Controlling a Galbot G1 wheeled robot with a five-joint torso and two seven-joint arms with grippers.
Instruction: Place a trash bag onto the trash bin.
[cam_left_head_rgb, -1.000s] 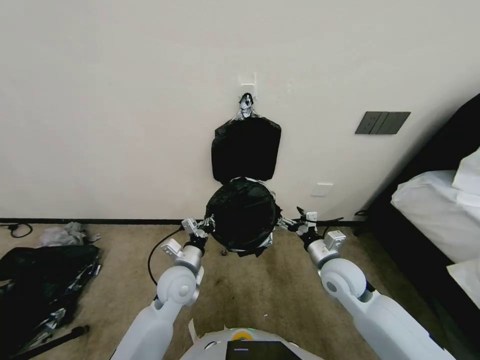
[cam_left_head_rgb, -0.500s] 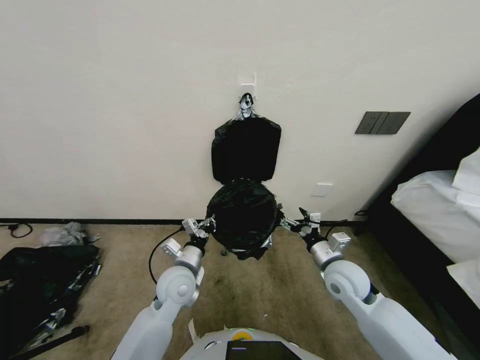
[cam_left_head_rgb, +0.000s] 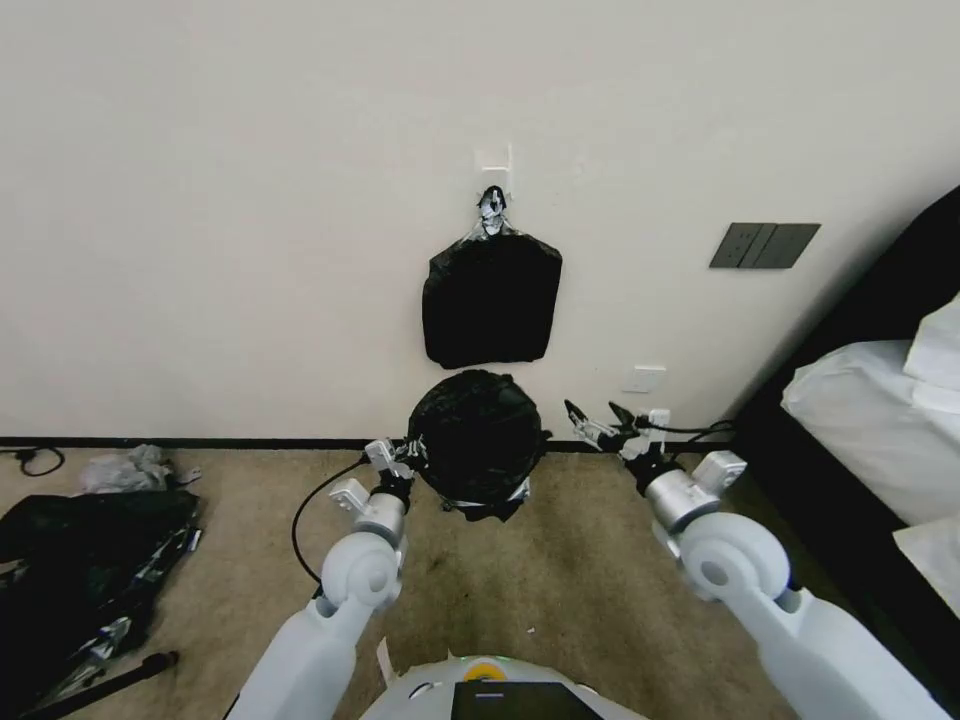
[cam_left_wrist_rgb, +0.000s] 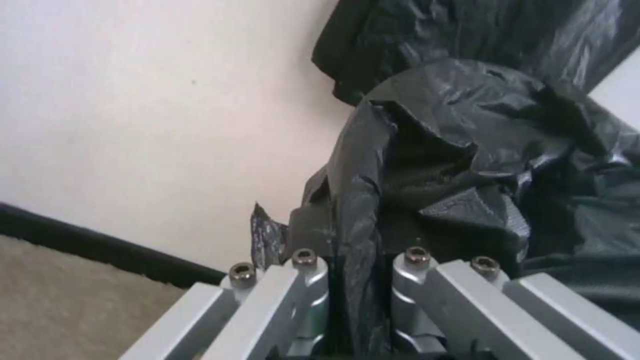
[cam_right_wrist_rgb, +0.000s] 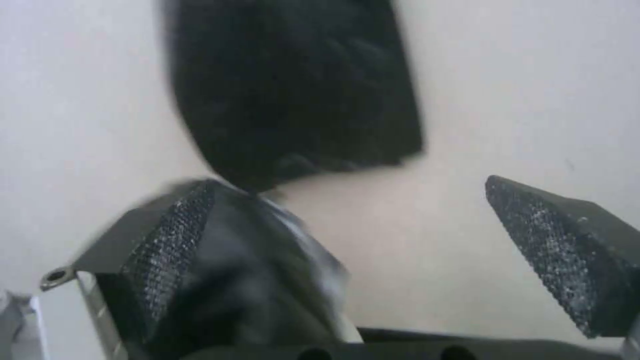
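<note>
one pincer, the right pincer (cam_left_head_rgb: 598, 421), has moved away from the trash bag (cam_left_head_rgb: 478, 432).

I face a plain cream wall (cam_left_head_rgb: 250, 200) with a dark switch plate (cam_left_head_rgb: 765, 245) and a black baseboard (cam_left_head_rgb: 180, 441); tan carpet (cam_left_head_rgb: 560, 590) runs under me, a white-sheeted bed (cam_left_head_rgb: 870, 420) at my right
</note>
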